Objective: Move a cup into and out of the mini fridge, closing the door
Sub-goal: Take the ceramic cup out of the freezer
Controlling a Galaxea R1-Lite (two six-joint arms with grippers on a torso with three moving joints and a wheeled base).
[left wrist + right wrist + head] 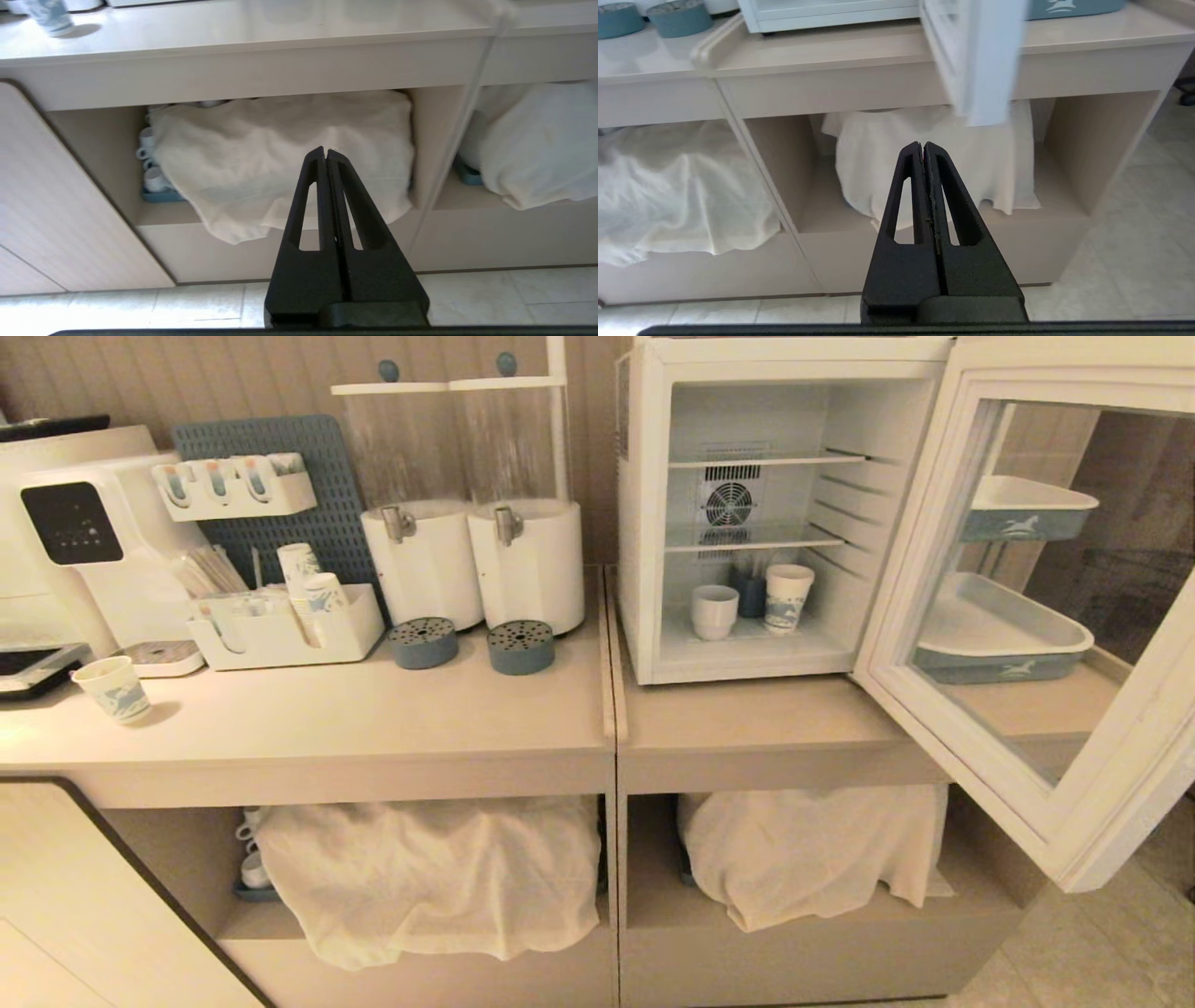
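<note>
The counter [308, 728] spans the width of my head view, a pale top in two sections with open shelves below. White cloths [429, 877] are draped over the contents of both shelves; small white mugs [152, 158] show beside the cloth under the left section.

The mini fridge [644, 523] stands on the right section, against the wall. The door [943, 569] is swung wide open to my right, its glass pane angled out past the counter edge. Through the glass I see two blue-and-white trays [999, 644] stacked behind it.

Two white drink dispensers [471, 565] stand left of the fridge, each with a blue drip cup in front. A white water machine [84, 541] occupies the far left, with an organiser of paper cups [313, 593] beside it.

The cup [714, 611] rests on the fridge floor, below the lower wire shelf, upright. A patterned paper cup [789, 597] stands just beside it to the right, with a dark blue item between and behind them. Another paper cup [114, 688] sits alone on the counter at far left.

My left gripper [326, 151] hangs low in front of the left shelf, jaws pressed together, empty. My right gripper [923, 145] hangs before the right shelf, jaws likewise pressed together, empty.
</note>
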